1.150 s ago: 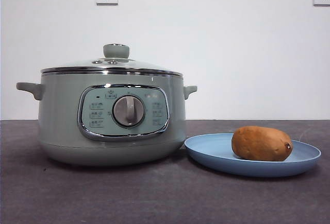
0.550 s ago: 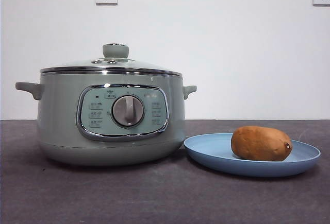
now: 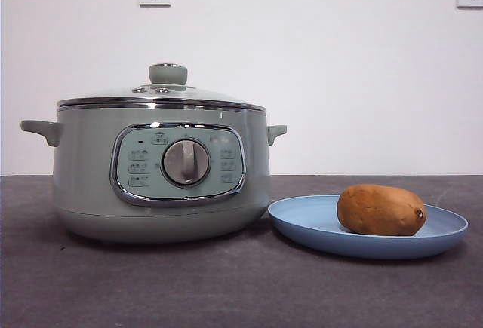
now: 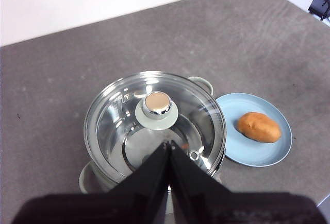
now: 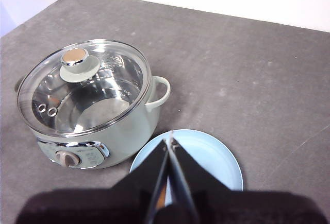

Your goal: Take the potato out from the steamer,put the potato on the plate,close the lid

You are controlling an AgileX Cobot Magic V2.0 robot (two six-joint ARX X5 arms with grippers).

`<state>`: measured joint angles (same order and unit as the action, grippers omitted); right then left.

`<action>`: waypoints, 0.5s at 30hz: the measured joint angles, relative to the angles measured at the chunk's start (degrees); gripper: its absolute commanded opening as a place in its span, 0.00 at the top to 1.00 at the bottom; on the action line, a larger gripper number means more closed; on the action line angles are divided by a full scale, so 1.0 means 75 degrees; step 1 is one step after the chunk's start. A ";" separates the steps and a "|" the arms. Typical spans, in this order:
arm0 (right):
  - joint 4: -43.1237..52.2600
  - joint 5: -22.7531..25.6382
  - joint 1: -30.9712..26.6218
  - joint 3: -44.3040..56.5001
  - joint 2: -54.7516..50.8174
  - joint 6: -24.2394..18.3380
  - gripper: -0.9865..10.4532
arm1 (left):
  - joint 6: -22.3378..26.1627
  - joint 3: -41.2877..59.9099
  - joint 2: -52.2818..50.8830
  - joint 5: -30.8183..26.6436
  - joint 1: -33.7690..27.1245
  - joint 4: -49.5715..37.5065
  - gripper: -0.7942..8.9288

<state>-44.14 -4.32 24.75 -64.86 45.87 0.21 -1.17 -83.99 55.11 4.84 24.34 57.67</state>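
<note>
Both grippers hang high above the table with jaws pressed together and empty: the left gripper (image 4: 169, 144) over the steamer (image 3: 161, 170), the right gripper (image 5: 170, 141) over the plate (image 3: 302, 226) just beside the steamer. Lid (image 3: 161, 94) sits closed on the steamer's chrome rim, pale green knob (image 3: 167, 74) up at its centre. Potato (image 3: 381, 209) lies on its side on the plate, on the half away from the steamer, dark spot at the end pointing away from the steamer; plate edge nearly touches the steamer's base.
</note>
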 measured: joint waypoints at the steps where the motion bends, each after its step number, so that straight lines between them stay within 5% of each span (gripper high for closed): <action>1: 0.0000 0.0000 0.0000 0.0000 0.0000 0.0000 0.91 | 0.0000 0.0000 0.0038 -0.0003 0.0000 0.0000 0.92; 8: 0.0000 0.0000 0.0000 0.0000 0.0000 0.0000 0.91 | 0.0003 0.0035 -0.0344 -0.0224 -0.0006 -0.0111 0.92; 15: -0.0003 0.0000 0.0000 0.0000 0.0000 0.0000 0.91 | -0.0055 0.2020 -0.2279 0.0329 -0.0323 -0.2521 0.92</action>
<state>-44.16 -4.32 24.75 -64.86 45.87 0.21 -1.58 -68.84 38.02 7.31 21.91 38.76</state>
